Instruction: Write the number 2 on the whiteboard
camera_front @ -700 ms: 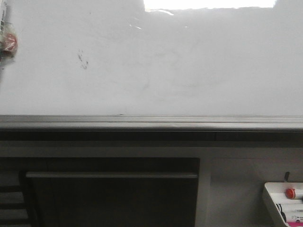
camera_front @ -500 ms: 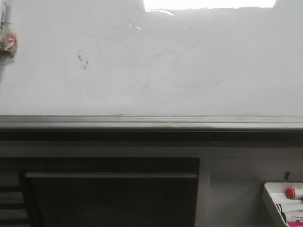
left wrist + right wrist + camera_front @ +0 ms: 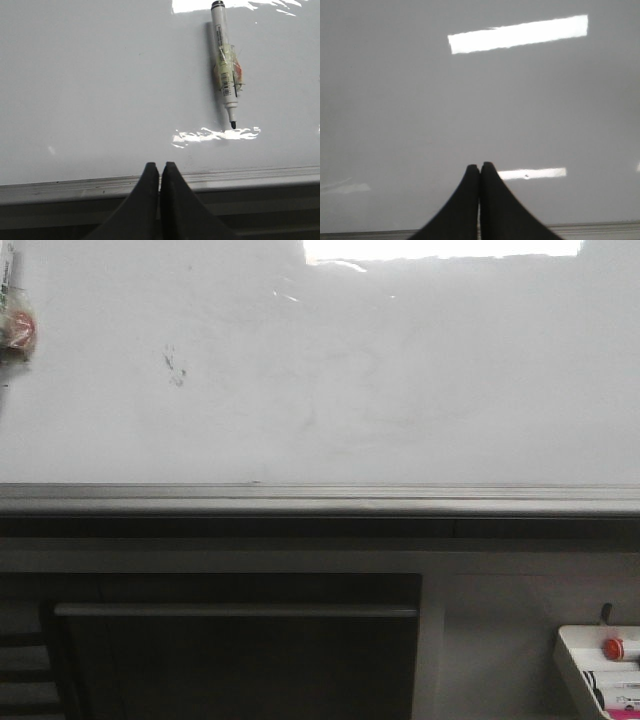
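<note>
Above, we see the whiteboard (image 3: 400,390) bare of any digit; both our left gripper (image 3: 160,167) and right gripper (image 3: 480,167) are pressed closed, a marker (image 3: 226,65) lying uncapped.

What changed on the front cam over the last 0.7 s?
Nothing visibly changed. The large glossy white whiteboard carries no digit, only the small dark smudge marks. The taped marker with a red piece sits at the board's left edge, and the small white tray with a red-capped item stays at lower right. Neither arm enters the front view.
</note>
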